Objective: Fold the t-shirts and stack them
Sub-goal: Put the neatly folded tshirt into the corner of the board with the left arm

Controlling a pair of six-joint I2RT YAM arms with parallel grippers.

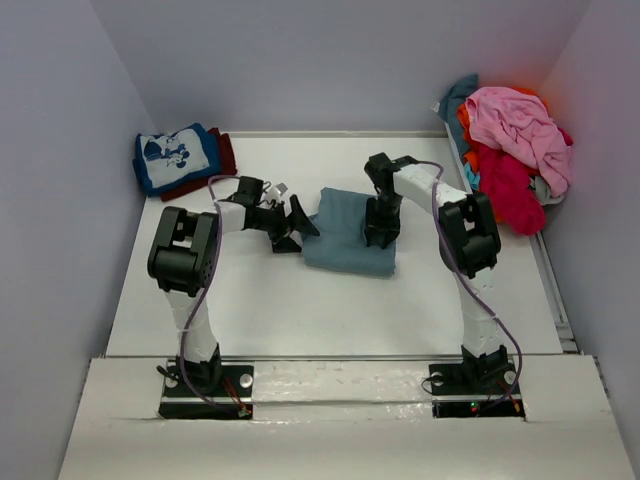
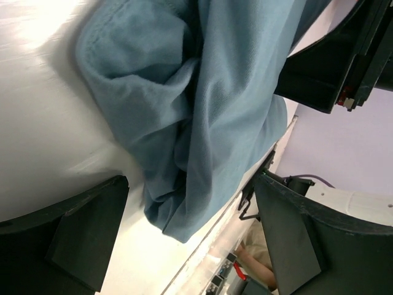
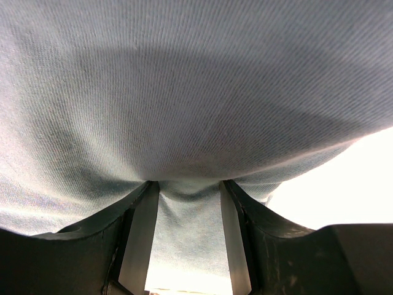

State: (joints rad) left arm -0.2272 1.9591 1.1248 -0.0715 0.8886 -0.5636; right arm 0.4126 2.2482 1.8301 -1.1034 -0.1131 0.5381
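Note:
A plain slate-blue t-shirt (image 1: 345, 235) lies folded in the middle of the table. My right gripper (image 1: 380, 232) points down onto its right part. In the right wrist view the right gripper (image 3: 187, 190) stands part open with its fingertips on the slate-blue t-shirt (image 3: 184, 92). My left gripper (image 1: 300, 222) stands open just off the shirt's left edge. In the left wrist view the left gripper (image 2: 190, 209) frames a rumpled corner of the slate-blue t-shirt (image 2: 202, 92) without touching it.
A folded blue tee with white cartoon print (image 1: 172, 157) lies on a dark red one (image 1: 225, 155) at the back left. A loose heap of pink (image 1: 515, 125), red (image 1: 510, 190), orange (image 1: 463, 120) and teal (image 1: 458, 95) tees sits at the back right.

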